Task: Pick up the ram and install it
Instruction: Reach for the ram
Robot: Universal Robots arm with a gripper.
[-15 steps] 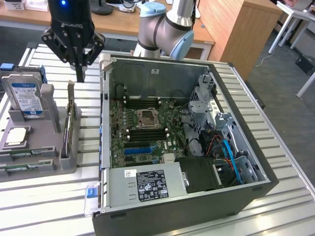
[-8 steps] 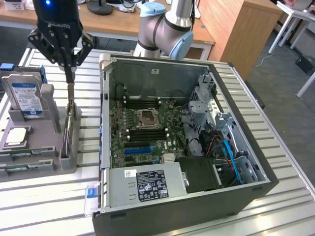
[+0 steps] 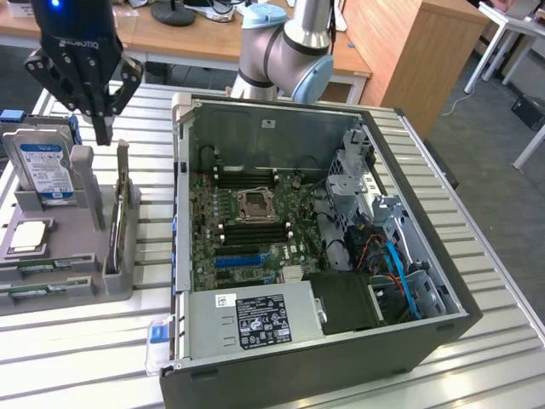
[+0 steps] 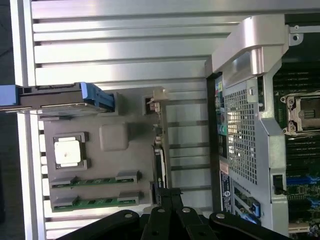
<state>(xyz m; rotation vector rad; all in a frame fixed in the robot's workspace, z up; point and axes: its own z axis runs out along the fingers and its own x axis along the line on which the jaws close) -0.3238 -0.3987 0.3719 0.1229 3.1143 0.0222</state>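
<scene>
Green ram (image 3: 43, 289) lies slotted in a tray (image 3: 119, 285) at lower left, presumably for easy picking; our gripper (image 3: 104, 128) hangs upper left, pressed together, empty.

The black gripper (image 3: 104, 135), its fingers pressed together and pointing down, hangs over a grey plastic fixture tray (image 3: 115, 285), close beside an upright hard drive with a blue-and-white label (image 3: 47, 170), farther from two flat-lying thin green ram sticks (image 3: 48, 265), and well apart from the open black computer case (image 3: 341, 341).
</scene>
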